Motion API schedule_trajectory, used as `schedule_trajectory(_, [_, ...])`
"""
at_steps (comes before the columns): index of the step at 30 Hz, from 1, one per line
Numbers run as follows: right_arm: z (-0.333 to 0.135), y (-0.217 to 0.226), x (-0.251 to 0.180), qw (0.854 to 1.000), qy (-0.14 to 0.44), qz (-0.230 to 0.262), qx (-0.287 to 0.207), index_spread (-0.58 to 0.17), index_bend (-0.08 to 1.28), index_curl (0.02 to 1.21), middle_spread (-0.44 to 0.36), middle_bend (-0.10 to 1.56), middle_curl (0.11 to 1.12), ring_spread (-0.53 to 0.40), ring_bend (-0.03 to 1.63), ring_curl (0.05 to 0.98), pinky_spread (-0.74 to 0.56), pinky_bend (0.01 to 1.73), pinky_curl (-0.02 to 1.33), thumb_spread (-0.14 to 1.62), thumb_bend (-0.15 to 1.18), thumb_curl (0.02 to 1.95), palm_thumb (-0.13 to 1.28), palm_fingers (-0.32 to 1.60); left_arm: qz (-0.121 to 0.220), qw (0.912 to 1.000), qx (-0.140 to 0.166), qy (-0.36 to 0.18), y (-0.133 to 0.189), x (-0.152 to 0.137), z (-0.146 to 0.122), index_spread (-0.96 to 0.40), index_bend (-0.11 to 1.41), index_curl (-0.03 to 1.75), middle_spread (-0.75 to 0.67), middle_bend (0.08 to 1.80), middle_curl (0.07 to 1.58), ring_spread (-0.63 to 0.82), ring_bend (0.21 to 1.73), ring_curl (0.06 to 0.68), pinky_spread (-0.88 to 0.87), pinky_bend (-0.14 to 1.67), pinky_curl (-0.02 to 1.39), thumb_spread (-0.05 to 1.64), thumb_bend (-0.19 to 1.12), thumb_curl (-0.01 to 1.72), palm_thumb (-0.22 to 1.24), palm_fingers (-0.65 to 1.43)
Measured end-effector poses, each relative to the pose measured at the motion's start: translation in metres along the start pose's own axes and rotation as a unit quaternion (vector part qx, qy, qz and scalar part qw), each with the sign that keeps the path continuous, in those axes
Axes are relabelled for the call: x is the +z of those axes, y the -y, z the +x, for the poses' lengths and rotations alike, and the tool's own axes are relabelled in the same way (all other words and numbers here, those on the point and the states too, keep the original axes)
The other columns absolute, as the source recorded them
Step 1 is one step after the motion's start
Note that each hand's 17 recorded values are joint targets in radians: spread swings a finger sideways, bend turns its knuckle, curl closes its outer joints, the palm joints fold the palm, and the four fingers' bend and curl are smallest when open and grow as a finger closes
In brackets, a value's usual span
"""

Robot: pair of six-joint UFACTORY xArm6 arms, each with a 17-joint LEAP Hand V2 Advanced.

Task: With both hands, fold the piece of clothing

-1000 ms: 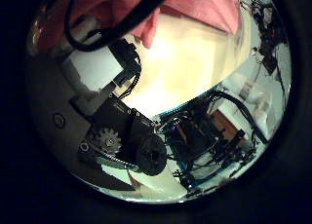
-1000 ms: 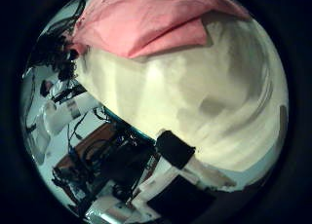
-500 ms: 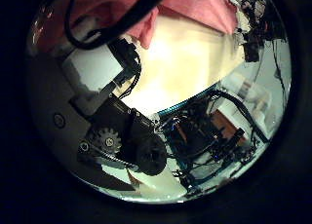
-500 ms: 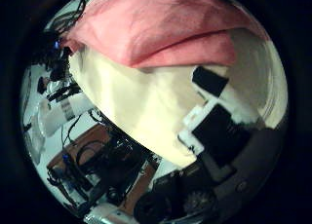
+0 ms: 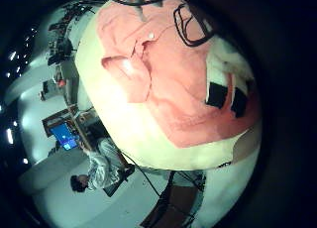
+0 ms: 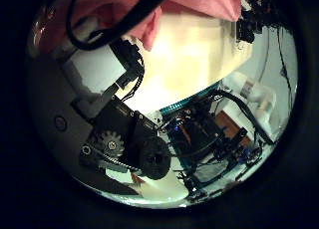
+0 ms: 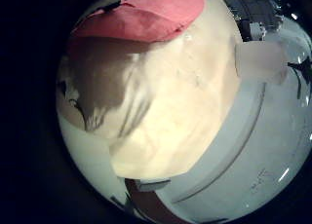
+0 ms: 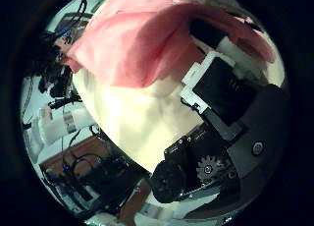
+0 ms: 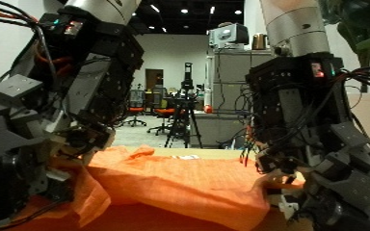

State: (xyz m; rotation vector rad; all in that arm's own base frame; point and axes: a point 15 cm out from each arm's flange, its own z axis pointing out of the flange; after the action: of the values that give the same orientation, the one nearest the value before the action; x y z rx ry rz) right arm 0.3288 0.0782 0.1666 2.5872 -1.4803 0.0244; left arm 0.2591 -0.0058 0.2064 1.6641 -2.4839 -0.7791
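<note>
You've got the orange-pink garment (image 9: 185, 188) spread on the pale table (image 7: 185, 117), both hands down at it. Left hand (image 9: 57, 125) sits low over the cloth's edge w/ fingers (image 6: 100, 60) bent onto the bunched fabric, but can't tell if it's actually pinching. Right hand (image 9: 313, 154) also low, fingers (image 8: 221, 74) reaching onto the cloth; grip unclear too. Arms hang near-vertical.
</note>
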Motion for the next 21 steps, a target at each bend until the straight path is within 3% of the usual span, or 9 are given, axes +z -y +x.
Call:
schedule_trajectory(8, [0.005, -0.026, -0.026, 1.0, -0.001, -0.006, 0.012, -0.333, 0.87, 0.65, -0.256, 0.93, 0.62, -0.316, 1.02, 0.498, -0.59, 0.92, 0.48, 0.74, 0.48, 1.15, 1.16, 1.39, -0.032, 0.9975, 0.064, -0.003, -0.024, -0.01, -0.004, -0.64, 0.17, 1.55, -0.66, 0.78, 1.17, -0.46, 1.29, 0.529, -0.65, 1.14, 0.59, 0.98, -0.01, 0.85, 0.86, 1.04])
schedule_trajectory(14, [0.008, -0.047, -0.063, 1.0, -0.007, 0.02, 0.022, -0.315, 0.92, 0.67, -0.238, 1.0, 0.63, -0.293, 1.09, 0.509, -0.54, 1.0, 0.52, 0.62, 0.55, 1.35, 1.09, 1.34, -0.019, 0.9959, 0.088, -0.003, -0.037, -0.028, -0.007, -0.61, 0.17, 1.56, -0.66, 0.76, 1.17, -0.47, 1.3, 0.529, -0.66, 1.13, 0.59, 0.98, -0.01, 0.85, 0.85, 1.04])
schedule_trajectory(21, [0.023, -0.056, -0.094, 0.997, -0.011, 0.051, 0.056, -0.3, 0.96, 0.66, -0.229, 1.04, 0.61, -0.281, 1.13, 0.504, -0.52, 1.02, 0.52, 0.51, 0.61, 1.55, 0.99, 1.32, -0.003, 0.9959, 0.091, -0.002, -0.038, -0.065, -0.018, -0.58, 0.17, 1.57, -0.66, 0.76, 1.18, -0.47, 1.29, 0.527, -0.66, 1.13, 0.6, 0.98, -0.01, 0.84, 0.84, 1.03])
